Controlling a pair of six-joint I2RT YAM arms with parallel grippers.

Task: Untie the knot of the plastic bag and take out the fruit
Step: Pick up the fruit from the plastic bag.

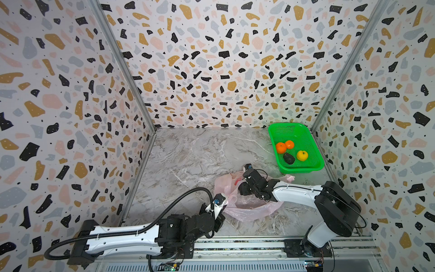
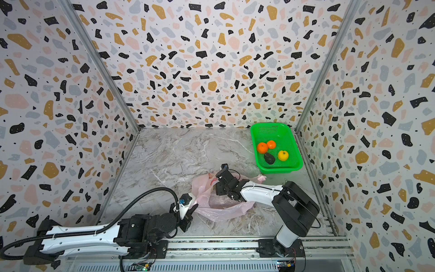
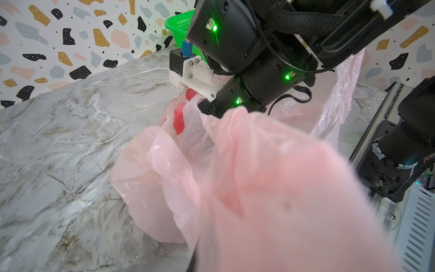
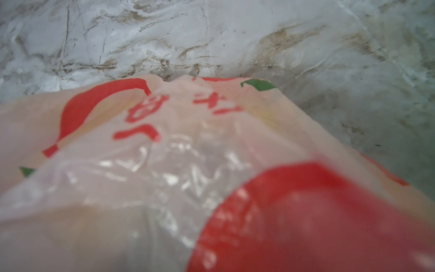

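At the near left of the table (image 1: 188, 153), your left gripper (image 1: 222, 217) sits against the near-left edge of the bag (image 1: 249, 209). Both top views hide its fingertips. It is closed, and in the left wrist view pink film bunches up right against the lens, so it is pinching the bag there. That view also shows you what the top views do not. The bag (image 3: 164, 188) gapes open, and it is thin, translucent and crinkled, with red print (image 3: 179, 117) on its far side.

In both top views the bag lies slack on the near middle of the table, between your two arms. Your right gripper (image 1: 242, 189) reaches into it from the right. The right wrist view gives you only film (image 4: 164, 164) pressed close, with red characters, small green marks and bare marble beyond. No view shows its jaws, so you cannot tell how wide they stand.

At the far right, the basket (image 1: 303, 168) holds two tangerines (image 1: 281, 147) side by side. An avocado (image 1: 288, 158) and a yellow fruit (image 1: 302, 155) lie just in front of them. The left wrist view catches only a corner of the basket (image 3: 179, 23).
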